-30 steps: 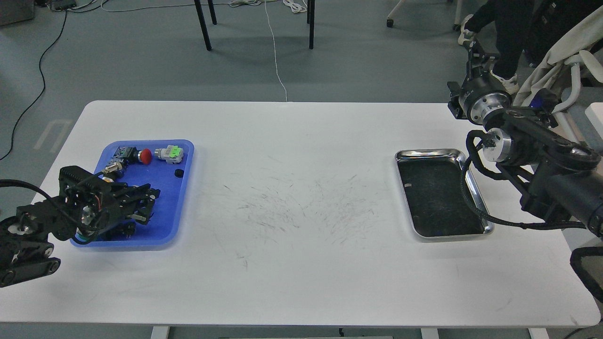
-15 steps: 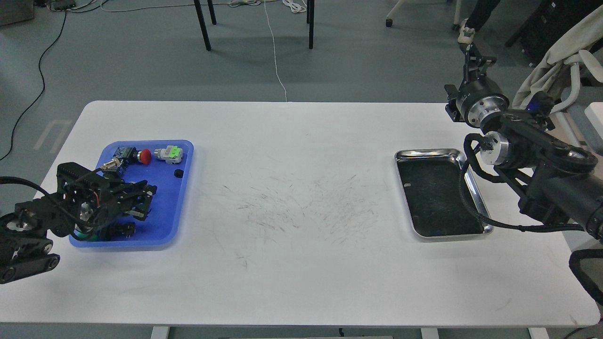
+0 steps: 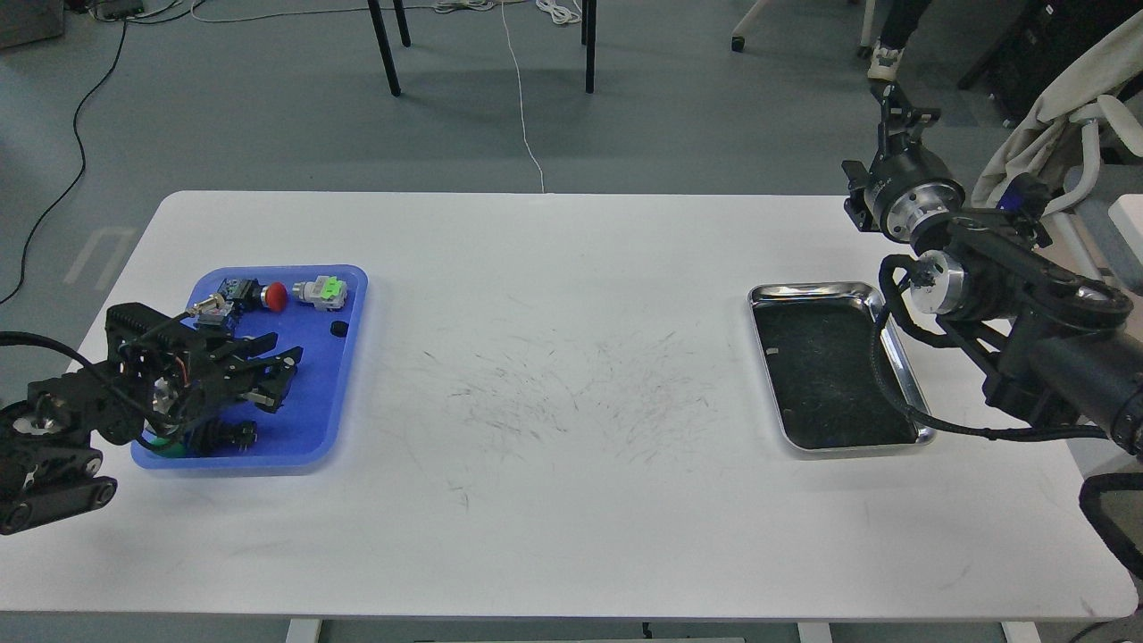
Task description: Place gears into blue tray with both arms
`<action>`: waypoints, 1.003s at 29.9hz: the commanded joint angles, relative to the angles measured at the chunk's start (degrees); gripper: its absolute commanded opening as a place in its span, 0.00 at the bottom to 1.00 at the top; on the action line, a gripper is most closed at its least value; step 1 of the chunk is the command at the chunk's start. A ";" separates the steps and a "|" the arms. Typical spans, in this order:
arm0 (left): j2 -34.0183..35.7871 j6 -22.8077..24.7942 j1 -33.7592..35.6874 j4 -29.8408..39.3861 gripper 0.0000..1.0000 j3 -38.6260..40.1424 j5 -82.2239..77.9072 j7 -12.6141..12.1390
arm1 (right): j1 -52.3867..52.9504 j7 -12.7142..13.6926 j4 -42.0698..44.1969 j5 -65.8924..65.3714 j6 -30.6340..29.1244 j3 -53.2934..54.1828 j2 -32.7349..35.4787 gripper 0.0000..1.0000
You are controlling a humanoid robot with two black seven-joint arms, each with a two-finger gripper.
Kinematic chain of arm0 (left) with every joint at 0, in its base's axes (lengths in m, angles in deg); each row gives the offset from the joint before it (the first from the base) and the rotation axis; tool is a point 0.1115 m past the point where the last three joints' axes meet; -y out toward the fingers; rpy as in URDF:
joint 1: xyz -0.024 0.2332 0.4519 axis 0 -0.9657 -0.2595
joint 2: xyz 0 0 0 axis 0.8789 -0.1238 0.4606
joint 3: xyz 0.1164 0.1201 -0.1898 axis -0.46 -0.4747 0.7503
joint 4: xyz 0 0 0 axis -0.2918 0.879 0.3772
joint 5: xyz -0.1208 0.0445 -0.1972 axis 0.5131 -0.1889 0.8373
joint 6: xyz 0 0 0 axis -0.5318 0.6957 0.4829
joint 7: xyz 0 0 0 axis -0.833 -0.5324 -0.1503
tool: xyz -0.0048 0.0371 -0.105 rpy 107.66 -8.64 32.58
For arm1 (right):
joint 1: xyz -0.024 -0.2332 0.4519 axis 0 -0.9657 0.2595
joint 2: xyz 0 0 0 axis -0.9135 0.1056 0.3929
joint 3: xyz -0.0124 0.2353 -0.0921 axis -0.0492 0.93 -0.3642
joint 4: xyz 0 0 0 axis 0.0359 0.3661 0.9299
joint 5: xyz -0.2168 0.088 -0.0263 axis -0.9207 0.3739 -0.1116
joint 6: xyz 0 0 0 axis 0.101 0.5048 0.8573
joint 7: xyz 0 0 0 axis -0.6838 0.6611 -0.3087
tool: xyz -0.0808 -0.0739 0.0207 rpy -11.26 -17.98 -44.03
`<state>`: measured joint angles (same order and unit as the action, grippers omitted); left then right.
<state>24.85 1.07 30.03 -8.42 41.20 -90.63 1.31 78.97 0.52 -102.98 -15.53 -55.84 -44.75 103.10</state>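
The blue tray [image 3: 344,384] lies at the table's left side. One small black gear [image 3: 338,329] rests in its far right part. My left gripper [image 3: 275,371] hovers low over the tray's middle, its fingers spread open with nothing between them, well short of the gear. My right gripper [image 3: 898,105] points up and away past the table's far right corner, too small and dark to read its fingers.
Push-button switches share the blue tray: a red-capped one [image 3: 277,296], a green one [image 3: 327,290], a metal one [image 3: 211,309] and a black one [image 3: 229,437]. A steel tray [image 3: 808,289] with a dark bottom sits at the right, under my right arm.
My left gripper has drawn back slightly to the left and its fingers have spread wider over the blue tray. The right gripper shifted a little early on, then held still.
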 commanded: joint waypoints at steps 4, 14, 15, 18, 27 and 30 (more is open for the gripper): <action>5.46 2.10 0.99 2.68 0.57 6.28 1.02 0.04 | 0.14 0.26 -0.08 0.00 0.00 0.35 0.09 0.97; 7.40 6.76 2.30 3.21 0.94 18.94 16.21 3.64 | -0.38 0.70 -0.61 0.53 0.00 2.73 -0.09 0.97; 7.32 7.20 2.57 3.21 0.95 19.65 19.19 3.82 | -0.47 0.70 -0.87 0.53 0.00 2.90 -0.09 0.97; 7.49 10.35 3.45 3.12 0.97 22.28 27.63 3.91 | -0.56 0.62 -1.40 0.53 0.18 3.17 0.00 0.97; 9.16 29.17 3.71 2.07 0.98 36.27 51.20 3.99 | -0.56 0.00 -1.67 0.53 0.00 2.99 0.26 0.96; 9.60 29.62 4.06 1.89 0.98 38.72 54.02 4.26 | -0.56 0.17 -1.40 0.53 0.00 3.08 0.26 0.97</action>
<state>33.99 29.79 33.70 -6.38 77.53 -39.60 5.18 78.38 0.54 -104.63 -15.00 -55.81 -41.76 103.35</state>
